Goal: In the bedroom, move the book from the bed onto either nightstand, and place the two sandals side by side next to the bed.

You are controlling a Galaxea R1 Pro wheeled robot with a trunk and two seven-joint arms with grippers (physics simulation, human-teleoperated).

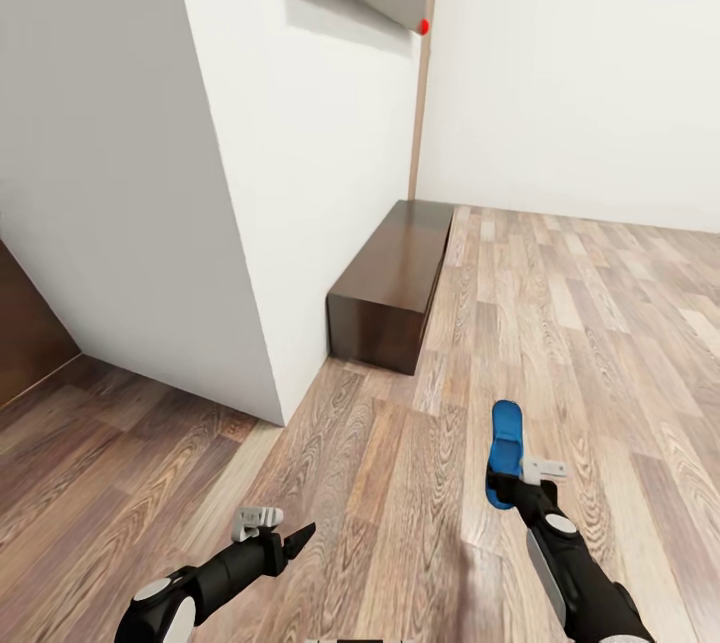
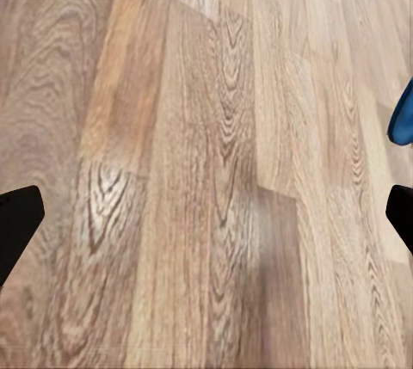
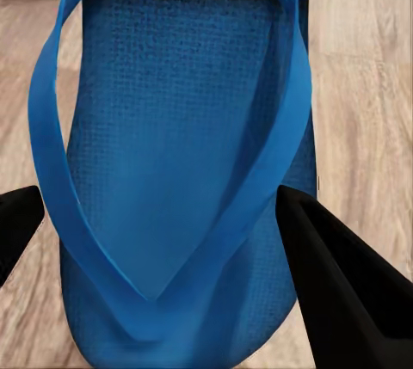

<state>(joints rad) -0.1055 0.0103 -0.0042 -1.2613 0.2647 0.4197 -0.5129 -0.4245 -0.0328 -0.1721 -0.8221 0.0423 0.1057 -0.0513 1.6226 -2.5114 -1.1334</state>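
Blue sandal (image 3: 172, 171) close up, straps up, between dark gripper (image 3: 163, 240) fingers (image 3: 344, 292); wood floor (image 3: 361, 111) beneath.

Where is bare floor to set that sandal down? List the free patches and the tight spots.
Free: the wood-plank floor right of the long dark cabinet, and the strip between the left gripper and the right gripper, which carries the blue sandal. Tight: the gap between the cabinet and the white wall corner.
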